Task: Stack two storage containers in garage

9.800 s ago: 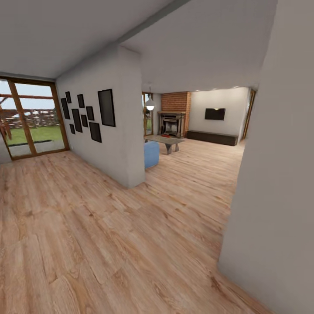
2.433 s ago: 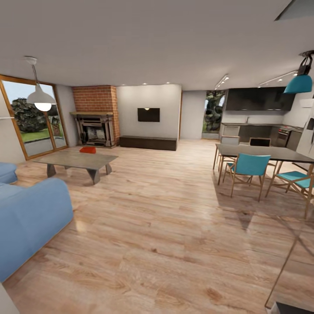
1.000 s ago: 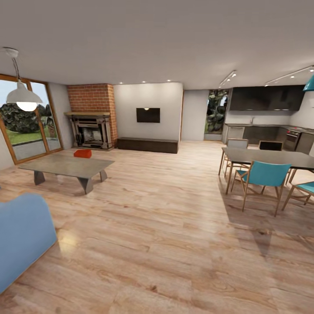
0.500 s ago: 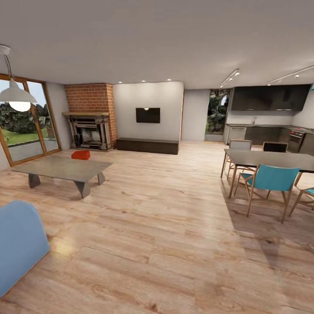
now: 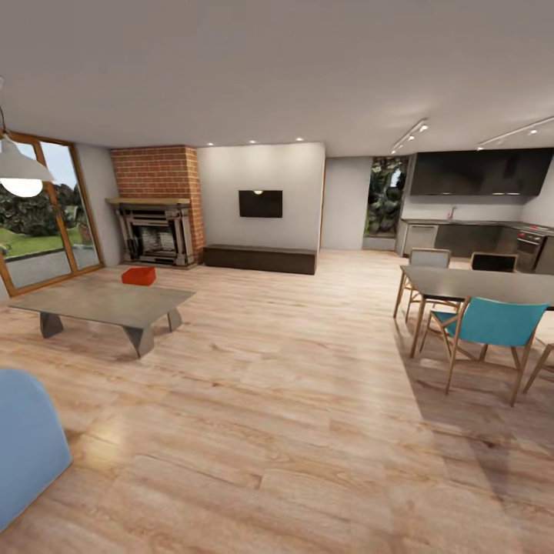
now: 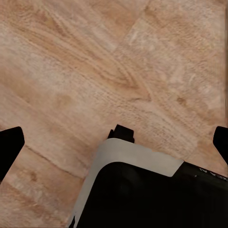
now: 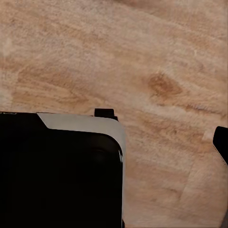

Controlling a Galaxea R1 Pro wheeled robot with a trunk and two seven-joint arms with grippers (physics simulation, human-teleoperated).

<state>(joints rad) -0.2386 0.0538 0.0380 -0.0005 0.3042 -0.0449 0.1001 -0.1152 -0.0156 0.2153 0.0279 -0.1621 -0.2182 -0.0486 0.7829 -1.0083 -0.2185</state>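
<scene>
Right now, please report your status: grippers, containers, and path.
Both grippers open, empty, over wood floor. One orange-red container on the floor behind the coffee table, ahead left. Sofa near left; path clear otherwise.

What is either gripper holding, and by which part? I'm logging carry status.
Nothing. Both wrist views show wide-apart fingertips over bare wood floor; an orange-red container sits on the floor behind the coffee table.

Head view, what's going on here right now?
The robot is in the living room, handling nothing. An orange-red storage container sits on the floor beyond the low grey coffee table, in front of the brick fireplace. Only one bin is in view. Both wrist views look down on the light wood plank floor, with nothing between the fingers.
</scene>
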